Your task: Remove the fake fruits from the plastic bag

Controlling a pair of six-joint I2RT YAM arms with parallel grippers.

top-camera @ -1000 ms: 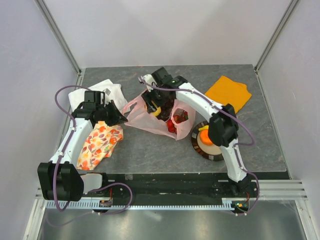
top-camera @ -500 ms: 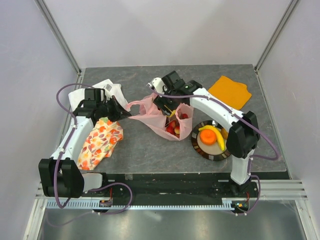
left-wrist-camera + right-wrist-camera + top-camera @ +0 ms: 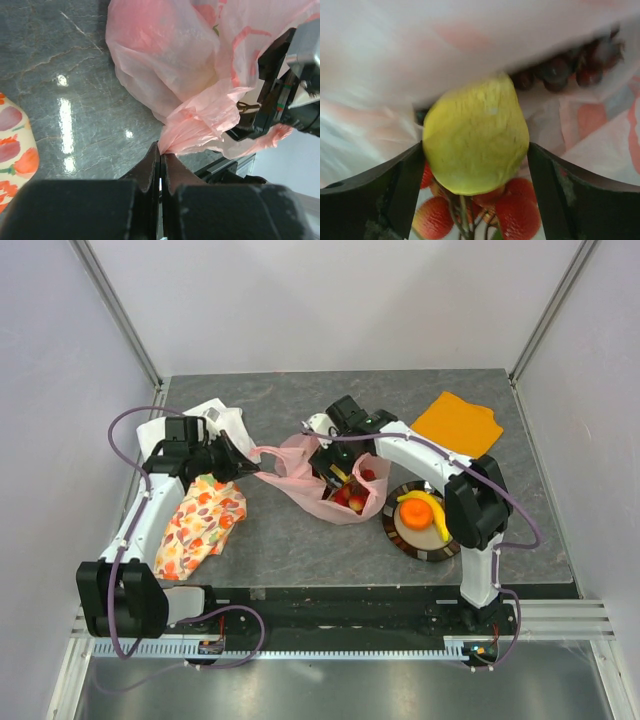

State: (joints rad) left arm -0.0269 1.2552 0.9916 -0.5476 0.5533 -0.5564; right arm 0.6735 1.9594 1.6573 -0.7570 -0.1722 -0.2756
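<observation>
Pinching a twist of the bag's (image 3: pixel 165 60) thin film, the left pincer (image 3: pixel 161 152) was closed tight at the bag's 9 o'clock edge, pulling the mouth open. The bag lay crumpled near the middle of the tabletop (image 3: pixel 300 390). The right pincer (image 3: pixel 475 148) was down inside it, its fingers open on either side of the apple (image 3: pixel 475 127), not gripping it. Berries (image 3: pixel 512 200) lay beneath and grapes (image 3: pixel 560 70) at the apple's 1 o'clock, both in the bag. A banana (image 3: pixel 425 508) and an orange (image 3: pixel 411 517) sat on the plate (image 3: pixel 425 557) at the bag's 4 o'clock. The apple looked light, hard and glossy, likely slick; a hold across its widest part seemed safest. The bag was soft and clingy and could drag along on a lift, so the pinch at its edge mattered. The berries and grapes would probably come easiest by the stem or the cluster's middle.
</observation>
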